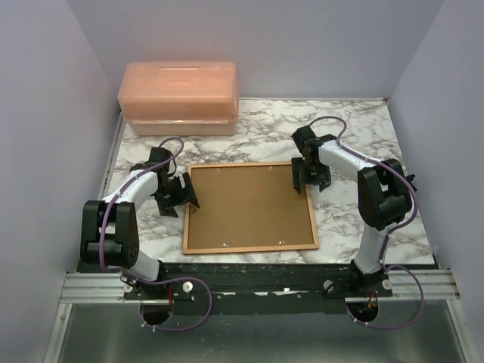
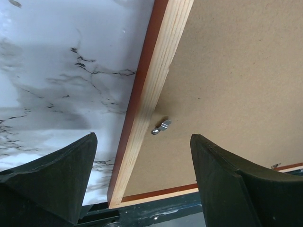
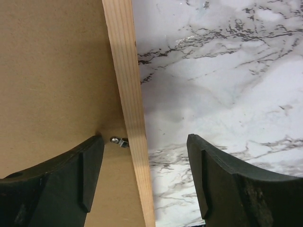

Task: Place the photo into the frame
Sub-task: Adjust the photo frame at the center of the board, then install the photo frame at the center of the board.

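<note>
With left gripper (image 2: 142, 142) and right gripper (image 3: 144, 139) spread apart astride the frame (image 2: 156, 71) rails, turn each clip (image 2: 162, 126) squarely over the backing board (image 2: 236, 71).

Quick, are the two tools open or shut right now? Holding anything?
Left tool: open, empty, over one edge of the frame.
Right tool: open, empty, over the opposite edge.

soft, even light from above; faint grey shadows lie on the desk (image 2: 47, 71) in both wrist views; the jaws look slightly blurred.
</note>
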Available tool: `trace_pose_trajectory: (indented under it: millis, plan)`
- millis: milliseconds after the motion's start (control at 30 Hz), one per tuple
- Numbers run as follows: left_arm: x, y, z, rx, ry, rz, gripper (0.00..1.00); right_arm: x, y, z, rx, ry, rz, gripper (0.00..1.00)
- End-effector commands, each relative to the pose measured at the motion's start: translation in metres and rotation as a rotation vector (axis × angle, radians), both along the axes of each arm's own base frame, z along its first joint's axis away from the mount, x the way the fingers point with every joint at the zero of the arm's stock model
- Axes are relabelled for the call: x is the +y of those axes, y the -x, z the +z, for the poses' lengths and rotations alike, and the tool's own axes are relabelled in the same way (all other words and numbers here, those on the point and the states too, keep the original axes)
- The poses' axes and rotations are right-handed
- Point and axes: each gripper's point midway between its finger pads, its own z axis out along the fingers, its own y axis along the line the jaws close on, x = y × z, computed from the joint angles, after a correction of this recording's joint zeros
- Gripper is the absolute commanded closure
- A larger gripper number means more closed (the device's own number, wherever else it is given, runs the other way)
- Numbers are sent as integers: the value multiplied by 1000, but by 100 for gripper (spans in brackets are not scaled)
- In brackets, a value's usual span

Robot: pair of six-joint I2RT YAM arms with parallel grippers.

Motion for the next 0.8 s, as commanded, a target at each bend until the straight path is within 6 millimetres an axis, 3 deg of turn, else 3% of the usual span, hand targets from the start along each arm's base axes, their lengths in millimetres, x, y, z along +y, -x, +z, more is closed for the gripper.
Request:
trace_pose_trajectory:
  millis: [0, 233, 333, 533, 633, 767]
  plan:
    - [-10, 0, -2, -14, 67, -10, 19, 20, -5, -12, -1, -155, -39, 23]
    - [-14, 1, -4, -1, 81, -24, 20, 20, 6, -34, 39, -157, -88, 32]
    - [-14, 2, -3, -2, 83, -27, 21, 13, 7, -38, 38, -128, -103, 51]
    - [-16, 3, -4, 1, 81, -36, 21, -4, 7, -38, 25, -43, -108, 64]
    - [-17, 4, -5, 5, 83, -41, 21, -8, 6, -34, 20, -16, -99, 63]
    - [-18, 4, -5, 5, 82, -44, 21, -11, 6, -24, 13, -8, -81, 50]
